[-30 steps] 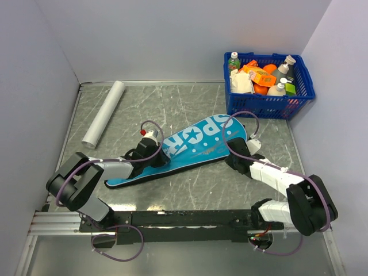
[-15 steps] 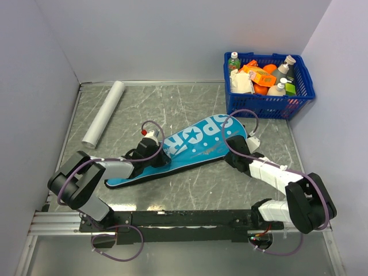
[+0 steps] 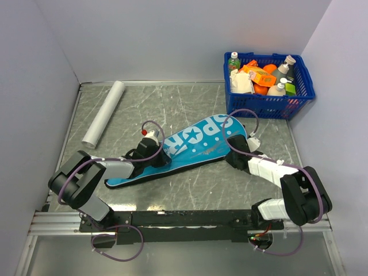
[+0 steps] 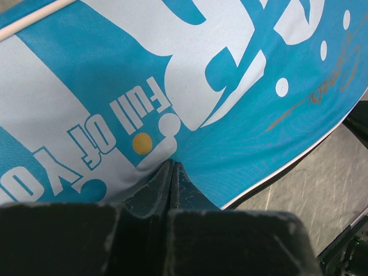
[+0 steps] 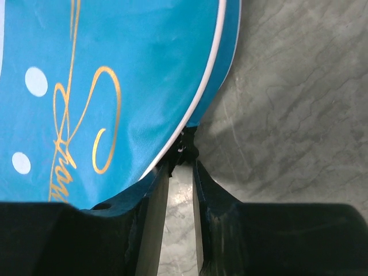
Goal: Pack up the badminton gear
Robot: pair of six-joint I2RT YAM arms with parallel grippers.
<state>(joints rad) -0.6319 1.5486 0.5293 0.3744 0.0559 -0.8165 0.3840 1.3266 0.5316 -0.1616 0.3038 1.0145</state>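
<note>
- The teal racket bag (image 3: 192,144) lettered SPORT lies flat and slantwise on the desk (image 3: 172,103), its wide end toward the far right and its narrow end toward the near left.
- The left end effector (image 4: 171,169) sits over the bag's narrower half, its fingers pressed together on a small pucker of the printed fabric.
- The right end effector (image 5: 181,167) is at the bag's wide end, by the white-piped edge. Its fingers stand slightly apart, and a small dark zipper pull (image 5: 185,148) sits just off their tips.
- A white roll (image 3: 103,114) lies at the far left, well apart from the bag.
- A blue basket (image 3: 267,103) of groceries stands in the far right corner.
</note>
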